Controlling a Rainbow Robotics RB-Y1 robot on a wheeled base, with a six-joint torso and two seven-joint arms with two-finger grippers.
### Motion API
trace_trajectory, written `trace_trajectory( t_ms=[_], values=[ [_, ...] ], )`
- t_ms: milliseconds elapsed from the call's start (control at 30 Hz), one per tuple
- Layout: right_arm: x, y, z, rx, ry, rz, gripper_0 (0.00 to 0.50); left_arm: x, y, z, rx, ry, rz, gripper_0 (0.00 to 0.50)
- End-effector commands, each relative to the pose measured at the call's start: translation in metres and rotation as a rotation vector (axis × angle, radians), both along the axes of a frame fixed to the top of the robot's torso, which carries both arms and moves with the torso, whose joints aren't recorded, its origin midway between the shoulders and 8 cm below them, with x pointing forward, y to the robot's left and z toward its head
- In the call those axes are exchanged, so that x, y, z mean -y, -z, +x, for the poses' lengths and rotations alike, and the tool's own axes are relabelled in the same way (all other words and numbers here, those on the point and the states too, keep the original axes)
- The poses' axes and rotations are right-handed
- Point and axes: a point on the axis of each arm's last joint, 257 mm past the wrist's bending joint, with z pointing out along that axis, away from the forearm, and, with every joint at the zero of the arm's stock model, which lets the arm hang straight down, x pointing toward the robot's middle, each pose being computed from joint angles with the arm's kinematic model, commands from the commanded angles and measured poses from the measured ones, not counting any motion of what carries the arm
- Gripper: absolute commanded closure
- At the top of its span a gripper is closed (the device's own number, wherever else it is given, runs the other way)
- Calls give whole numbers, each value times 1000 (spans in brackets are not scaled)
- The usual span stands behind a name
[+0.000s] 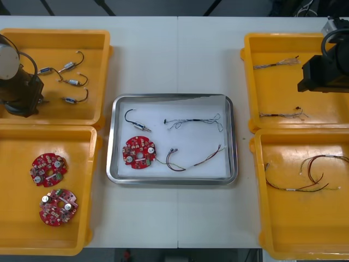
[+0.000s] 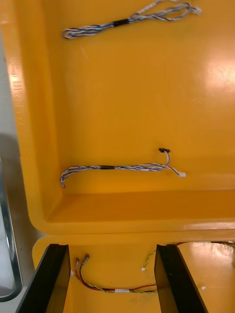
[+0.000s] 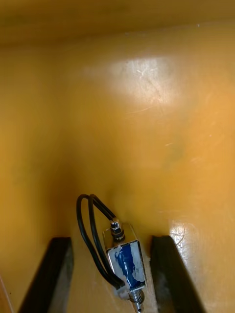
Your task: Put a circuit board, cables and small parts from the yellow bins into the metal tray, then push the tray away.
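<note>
Small metal part (image 3: 126, 259) lies lengthwise between my left gripper's (image 3: 111, 238) released fingers; right gripper (image 2: 112, 247) hangs released over a yellow bin (image 2: 122, 107).

glossy plastic yellow bins (image 1: 54, 34), shiny metal tray (image 1: 233, 136) with matt white lining

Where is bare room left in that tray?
Metal tray: a bare strip along the far rim, beyond the black cable and twisted cable; another patch in the near right corner, beside the red and yellow cable. The circuit board crowds the near left. Left gripper and right gripper hang over far bins.
</note>
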Motion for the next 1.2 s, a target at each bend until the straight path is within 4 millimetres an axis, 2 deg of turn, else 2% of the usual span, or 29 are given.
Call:
trace_trajectory(
  t_ms=[33,100,167,433,700,967,1200],
  values=[
    [36,-7,-14,19,85,-2,0,3,8,1,-20,105,62,394],
    [45,1,-21,7,102,-3,0,4,9,3,-14,117,72,472],
    [52,6,-29,4,114,-2,0,4,11,4,-7,125,77,500],
    [64,33,-61,-27,125,-9,0,6,9,6,-3,147,87,500],
    [66,48,-89,-33,104,-41,0,4,-1,10,-2,191,147,500],
    [69,57,-102,-47,103,-53,0,0,-21,0,-96,298,240,500],
    [65,61,-102,-51,98,-39,0,17,-46,-5,-125,377,265,500]
  ],
)
